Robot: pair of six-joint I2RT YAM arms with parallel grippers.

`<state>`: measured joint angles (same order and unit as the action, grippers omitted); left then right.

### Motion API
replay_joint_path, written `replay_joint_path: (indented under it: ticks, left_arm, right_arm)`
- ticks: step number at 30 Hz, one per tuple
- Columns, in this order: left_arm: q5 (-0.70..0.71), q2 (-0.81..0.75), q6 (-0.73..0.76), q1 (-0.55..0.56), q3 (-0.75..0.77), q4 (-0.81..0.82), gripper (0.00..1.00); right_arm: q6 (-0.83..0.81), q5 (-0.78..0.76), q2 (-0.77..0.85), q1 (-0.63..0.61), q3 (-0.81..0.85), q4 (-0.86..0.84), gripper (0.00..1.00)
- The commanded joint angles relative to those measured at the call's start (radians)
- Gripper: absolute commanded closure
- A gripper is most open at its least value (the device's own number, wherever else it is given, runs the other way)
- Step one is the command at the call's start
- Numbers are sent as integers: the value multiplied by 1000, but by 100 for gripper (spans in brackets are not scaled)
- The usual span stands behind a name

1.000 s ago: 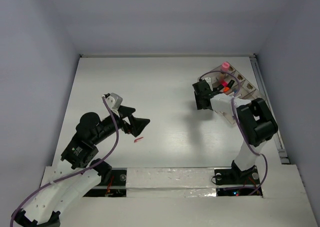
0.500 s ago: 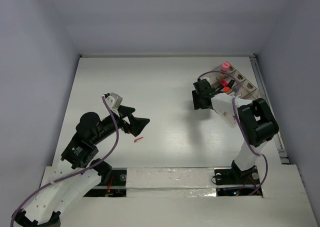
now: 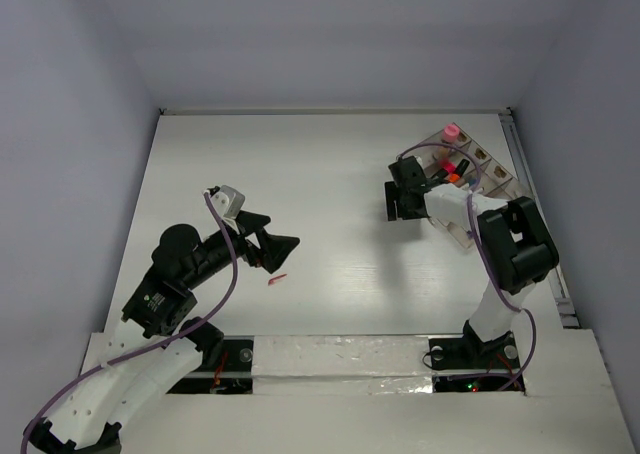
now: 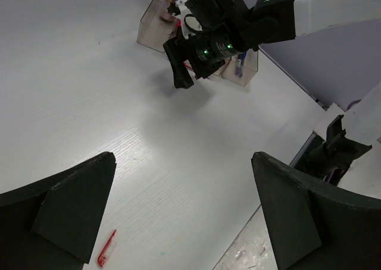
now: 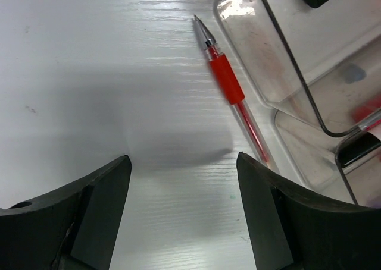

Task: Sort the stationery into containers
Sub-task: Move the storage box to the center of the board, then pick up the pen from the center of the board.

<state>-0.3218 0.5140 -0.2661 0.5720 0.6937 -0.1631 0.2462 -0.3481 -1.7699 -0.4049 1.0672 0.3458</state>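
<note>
One red pen (image 5: 227,79) lies flat on the white table (image 5: 89,56), just beside the clear organiser tray (image 5: 286,44). Its long axis slants, with the metal tip pointing away from the right gripper (image 5: 181,163). That claw hangs released and empty; the pen lies just ahead of one fingertip. The left gripper (image 4: 183,157) gapes empty too.

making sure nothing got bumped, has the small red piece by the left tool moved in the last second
No. The small red piece lies in the same spot on the table, no nearer to or farther from the table's front edge.
</note>
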Motion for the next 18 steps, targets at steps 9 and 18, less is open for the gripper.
replay_joint_path:
  ticks: [9,18]
  left_arm:
    - [-13,8,13,-15,10,34,3]
    - [-10,6,14,-15,10,34,3]
  right_arm:
    - [-44,-77,-43,54,-12,24,13]
    - [-73,171,-65,123,0,44,7]
